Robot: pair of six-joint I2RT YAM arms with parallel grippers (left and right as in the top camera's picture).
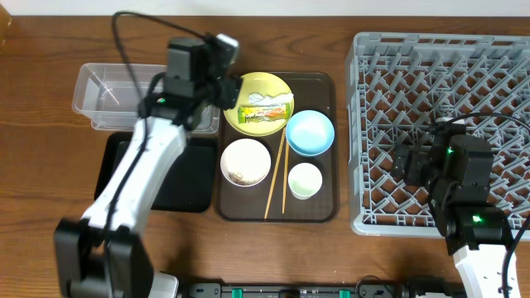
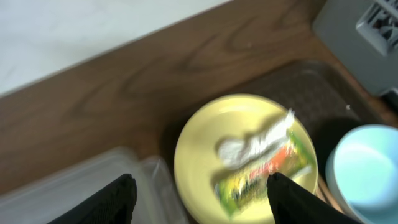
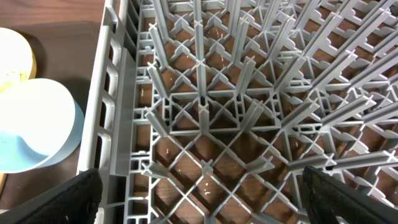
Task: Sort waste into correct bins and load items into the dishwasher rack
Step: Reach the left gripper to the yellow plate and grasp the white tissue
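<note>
Left gripper (image 2: 202, 182) part open, hovers over round yellow plate (image 2: 205, 137). Crumpled green-and-yellow snack wrapper (image 2: 264, 169) lies on plate, right of centre. Risk: off-centre closing nudges wrapper away or tips plate. Right gripper (image 3: 200, 177) spread, well right of plate.

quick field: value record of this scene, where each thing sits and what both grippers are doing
waste: wrapper lying on yellow plate
serving: brown tray holds the plate, blue bowl, white bowl, green cup, chopsticks
bins: clear tub and black tray, left of the brown tray
rack: grey rack, no dishes seen in it
left arm: left gripper above the plate, jaws part open, empty
right arm: right gripper over the rack, jaws open, empty
</note>
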